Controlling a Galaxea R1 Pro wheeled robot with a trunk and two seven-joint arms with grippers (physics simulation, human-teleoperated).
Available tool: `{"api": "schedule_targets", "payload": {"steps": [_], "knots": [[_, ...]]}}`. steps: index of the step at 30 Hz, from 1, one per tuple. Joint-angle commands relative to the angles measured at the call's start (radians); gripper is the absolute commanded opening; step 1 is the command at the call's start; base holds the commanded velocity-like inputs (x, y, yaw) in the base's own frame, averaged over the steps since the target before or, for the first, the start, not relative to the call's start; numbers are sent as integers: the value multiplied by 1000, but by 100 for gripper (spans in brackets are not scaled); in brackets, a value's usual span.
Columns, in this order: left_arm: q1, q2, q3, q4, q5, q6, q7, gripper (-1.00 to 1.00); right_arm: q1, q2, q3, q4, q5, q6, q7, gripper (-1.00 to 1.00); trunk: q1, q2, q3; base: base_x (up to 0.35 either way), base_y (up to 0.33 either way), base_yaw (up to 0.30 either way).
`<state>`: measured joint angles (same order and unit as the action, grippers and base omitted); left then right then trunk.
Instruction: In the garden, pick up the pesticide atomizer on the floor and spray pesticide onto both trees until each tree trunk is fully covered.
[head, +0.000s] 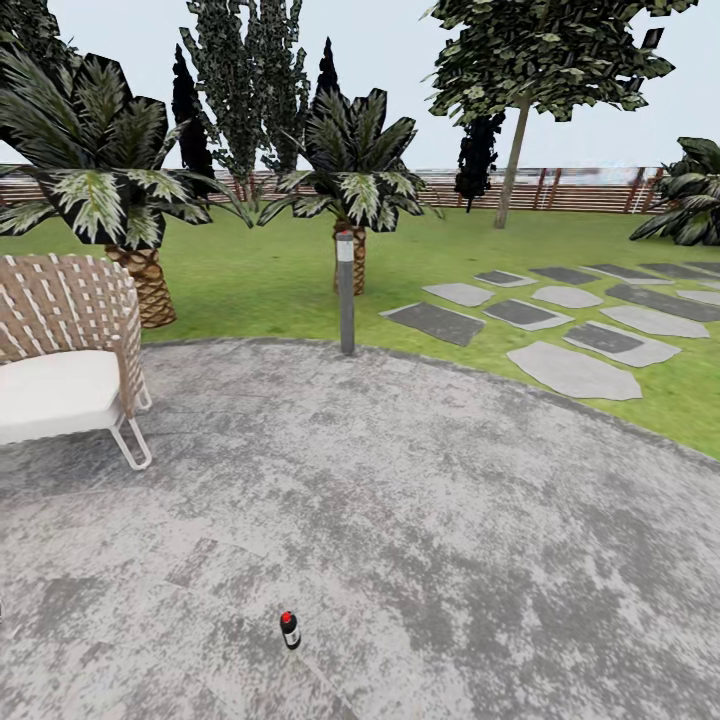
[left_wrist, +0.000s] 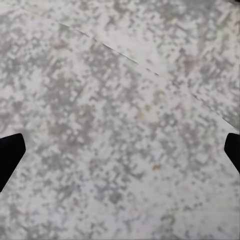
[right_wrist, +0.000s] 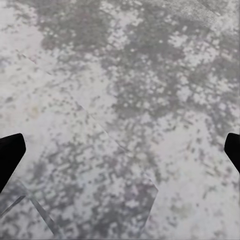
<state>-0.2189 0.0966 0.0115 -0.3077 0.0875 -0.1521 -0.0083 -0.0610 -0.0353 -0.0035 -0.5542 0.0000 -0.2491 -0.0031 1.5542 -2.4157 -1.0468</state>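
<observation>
Small dark pesticide atomizer (head: 290, 630), red-capped, stands upright at six o'clock on grey paving (head: 420, 520); left gripper (left_wrist: 120, 152) and right gripper (right_wrist: 120, 152) spread wide.

wicker chair (head: 62, 350) cut by frame edge; pesticide atomizer (head: 290, 630) label too small to read.

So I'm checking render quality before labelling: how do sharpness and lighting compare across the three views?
Head view: fairly crisp, flat overcast light, the pesticide atomizer casts almost no shadow on the paved floor. Left wrist view: floor texture blurry and blotchy, pale, dark left gripper fingertips at the edges. Right wrist view: equally soft and pixelated, darker patches, right gripper jaws wide apart.
</observation>
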Motion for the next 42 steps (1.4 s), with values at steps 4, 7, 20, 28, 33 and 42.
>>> {"api": "schedule_targets", "payload": {"steps": [4, 7, 20, 28, 33, 42], "knots": [[0, 0, -1, 2, 9, -3, -1, 100, 0, 0, -1, 0, 0, -3, 0, 100, 0, 0, -1, 0, 37, -1], [0, 0, -1, 3, 9, -3, -1, 100, 0, 0, -1, 0, 0, -3, 0, 100, 0, 0, -1, 0, 7, -104], [0, 0, -2, 4, 8, -3, -1, 100, 0, 0, -1, 0, 0, -3, -1, 100, 0, 0, -1, 76, 179, -240], [0, 1, -3, 0, 7, -3, -1, 100, 0, 0, -1, 0, 1, -3, -1, 100, 0, 0, -1, 52, 81, -31], [-3, 10, -4, -8, 1, -24, 5, 100, 0, 0, -2, 0, 1, -3, -1, 100, 0, 0, -1, 5, 7, -3], [-210, 67, -16, -65, -166, -71, -133, 100, -4, -7, -4, -40, 1, -3, -2, 100, 0, 0, -1, 0, 0, 0]]}}
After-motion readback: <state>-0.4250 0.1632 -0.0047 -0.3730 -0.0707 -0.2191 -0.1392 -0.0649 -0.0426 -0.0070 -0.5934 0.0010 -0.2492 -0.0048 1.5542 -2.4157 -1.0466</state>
